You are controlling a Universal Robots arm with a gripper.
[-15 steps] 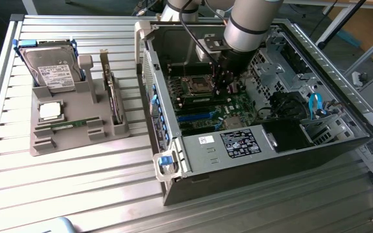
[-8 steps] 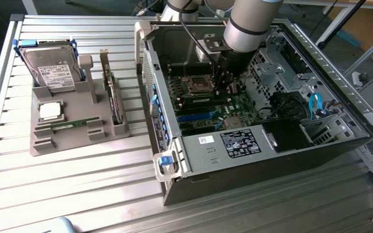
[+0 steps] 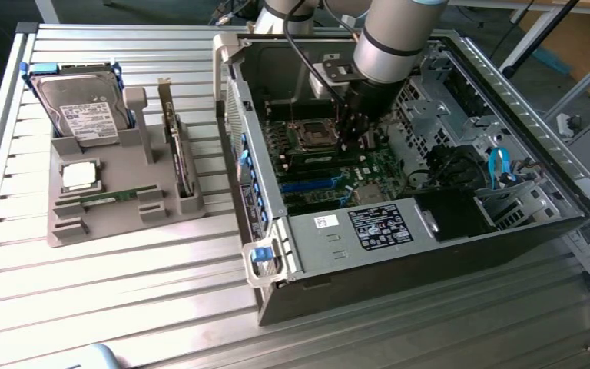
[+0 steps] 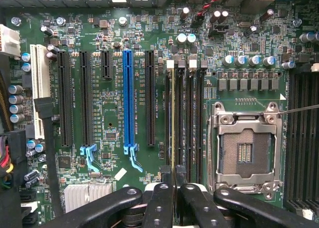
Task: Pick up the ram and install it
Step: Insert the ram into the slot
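My gripper (image 4: 174, 177) is clamped on the long, thin green ram stick (image 4: 173, 119), seen edge-on, inside the open grey metal computer case (image 3: 377, 254). Stick lines up along the black memory slot (image 4: 169, 103) farthest from the square silver processor socket (image 4: 244, 148). Seated or above: cannot tell.

Ram (image 4: 173, 118): in wrist view seen edge-on, a thin yellow-green strip standing upright on its long edge. It's lined up w/ the outermost of four black mem slots (image 4: 192, 113), the one farthest from the CPU socket (image 4: 244, 148). Jaws pinch one end from both sides. Can't tell if fully seated. In ext view it sits approx 6 o'clock of the socket.
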